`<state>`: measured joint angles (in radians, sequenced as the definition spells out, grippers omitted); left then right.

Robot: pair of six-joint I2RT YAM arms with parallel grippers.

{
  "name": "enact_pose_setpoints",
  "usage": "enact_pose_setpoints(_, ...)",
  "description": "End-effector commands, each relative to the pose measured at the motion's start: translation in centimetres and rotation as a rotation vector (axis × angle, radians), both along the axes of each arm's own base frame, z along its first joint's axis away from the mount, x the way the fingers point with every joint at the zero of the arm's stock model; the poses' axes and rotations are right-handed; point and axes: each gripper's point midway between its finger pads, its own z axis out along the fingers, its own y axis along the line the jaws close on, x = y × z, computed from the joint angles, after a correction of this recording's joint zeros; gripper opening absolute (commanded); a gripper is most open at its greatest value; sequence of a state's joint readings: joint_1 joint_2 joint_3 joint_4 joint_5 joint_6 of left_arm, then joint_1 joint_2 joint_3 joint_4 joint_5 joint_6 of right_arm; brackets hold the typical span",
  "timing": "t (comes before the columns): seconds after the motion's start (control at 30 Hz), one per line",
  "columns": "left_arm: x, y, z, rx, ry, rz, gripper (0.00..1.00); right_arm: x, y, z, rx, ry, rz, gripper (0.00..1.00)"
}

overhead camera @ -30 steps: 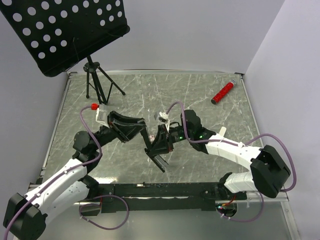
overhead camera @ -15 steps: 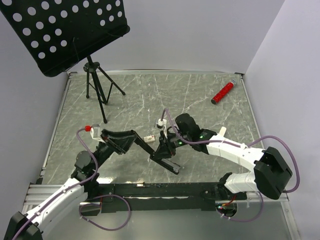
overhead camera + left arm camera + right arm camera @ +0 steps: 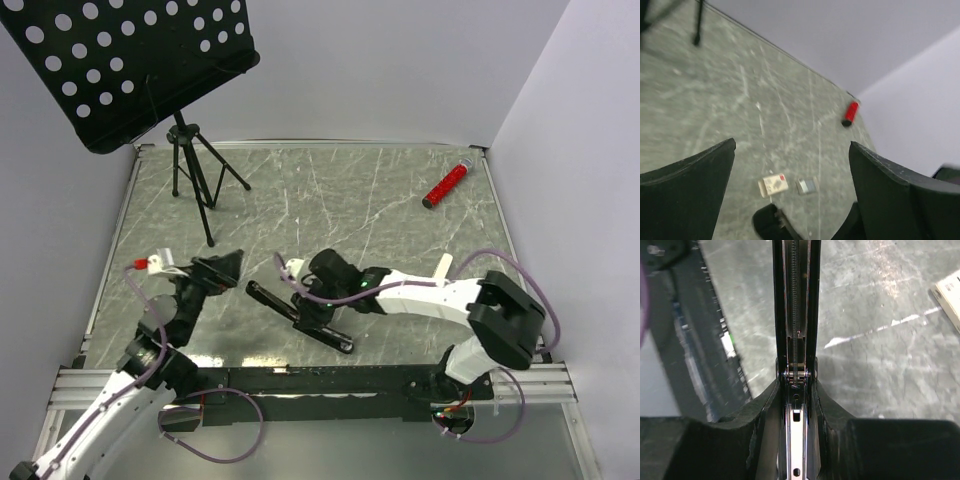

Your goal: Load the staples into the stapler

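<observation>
The black stapler (image 3: 268, 297) lies swung open, low over the table, with my right gripper (image 3: 305, 305) shut on its middle. In the right wrist view the stapler (image 3: 796, 330) runs straight up between my fingers, its spring and silvery rail showing. My left gripper (image 3: 222, 268) stands wide open and empty, left of the stapler and apart from it. Beyond its fingers in the left wrist view lie the staples: a cream box (image 3: 773, 184) and beside it a greyish tray (image 3: 806, 185), with the stapler's end (image 3: 771, 222) just in front of them. A corner of the box (image 3: 950, 297) shows in the right wrist view.
A red cylinder (image 3: 446, 184) lies at the far right of the table. A black music stand (image 3: 130, 60) on a tripod (image 3: 195, 175) occupies the far left corner. A white bar (image 3: 443, 268) pokes out behind the right arm. Walls close in the back and right.
My left gripper has opened wide and drawn back left and nearer, letting go of the stapler. The right gripper has carried the stapler lower.
</observation>
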<state>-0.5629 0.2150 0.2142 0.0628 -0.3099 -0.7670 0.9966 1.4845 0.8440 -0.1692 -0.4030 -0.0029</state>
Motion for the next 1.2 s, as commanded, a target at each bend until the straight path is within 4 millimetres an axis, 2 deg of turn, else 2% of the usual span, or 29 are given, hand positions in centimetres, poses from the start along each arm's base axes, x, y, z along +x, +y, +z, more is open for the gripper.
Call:
enact_pose_setpoints(0.0,-0.3,5.6,3.3,0.088,0.029,0.257,0.99,2.5,5.2,3.1,0.101,-0.176,-0.014,0.0)
enact_pose_setpoints(0.03,-0.5,6.4,3.8,0.098,0.031,0.292,0.99,2.6,5.7,1.9,0.07,-0.18,-0.004,0.0)
enact_pose_setpoints(0.07,-0.9,7.1,5.0,0.101,0.021,0.315,0.99,2.2,7.1,2.5,0.081,-0.199,0.016,0.0)
enact_pose_setpoints(0.1,-1.1,8.0,5.6,0.132,0.009,0.354,0.99,2.7,7.6,2.3,0.067,-0.227,0.001,0.0)
enact_pose_setpoints(0.13,-1.4,8.4,6.2,0.144,-0.01,0.361,0.99,2.9,8.1,1.3,0.042,-0.238,0.006,0.0)
enact_pose_setpoints(0.17,-1.6,8.8,7.1,0.152,-0.029,0.37,1.0,3.2,9.0,1.7,0.048,-0.259,0.002,0.0)
enact_pose_setpoints(0.27,-2.3,10.0,7.9,0.23,-0.056,0.409,0.99,4.1,10.1,0.9,0.014,-0.305,-0.031,0.0)
enact_pose_setpoints(0.3,-2.4,10.4,7.7,0.245,-0.046,0.428,0.99,4.0,10.4,0.0,-0.01,-0.31,-0.03,0.0)
enact_pose_setpoints(0.37,-2.9,11.8,7.8,0.268,-0.045,0.484,0.99,4.6,10.7,-0.1,-0.025,-0.34,-0.049,0.0)
enact_pose_setpoints(0.5,-3.4,12.6,7.8,0.306,-0.075,0.513,0.99,4.7,10.7,-1.3,-0.049,-0.33,-0.068,0.0)
enact_pose_setpoints(0.6,-3.3,12.4,7.3,0.322,-0.083,0.505,0.99,4.6,10.6,-1.0,-0.049,-0.32,-0.075,0.2)
enact_pose_setpoints(0.63,-3.0,12.3,6.9,0.327,-0.08,0.503,0.99,4.6,10.8,-0.5,-0.043,-0.314,-0.081,0.31)
enact_pose_setpoints(0.77,-2.6,12.0,6.8,0.363,-0.078,0.497,0.99,4.6,10.7,1.8,-0.011,-0.308,-0.106,0.47)
enact_pose_setpoints(0.83,-2.5,11.9,6.7,0.375,-0.07,0.493,0.99,5.0,10.2,3.7,-0.006,-0.332,-0.135,0.55)
enact_pose_setpoints(0.97,-2.4,11.8,6.6,0.386,-0.072,0.488,0.99,5.7,8.6,6.2,0.001,-0.333,-0.217,0.65)
enact_pose_setpoints(1.0,-2.4,11.8,6.7,0.385,-0.073,0.49,1.0,6.4,7.8,7.4,0.011,-0.344,-0.258,0.65)
enact_pose_setpoints(1.07,-2.5,11.8,6.7,0.38,-0.075,0.487,0.99,7.0,5.9,7.5,-0.023,-0.318,-0.332,0.65)
enact_pose_setpoints(1.1,-2.5,11.8,6.8,0.378,-0.079,0.485,0.99,8.3,4.5,7.9,-0.037,-0.316,-0.393,0.65)
enact_pose_setpoints(1.17,-2.4,11.6,6.6,0.383,-0.077,0.48,0.99,9.2,1.4,7.0,-0.131,-0.282,-0.499,0.65)
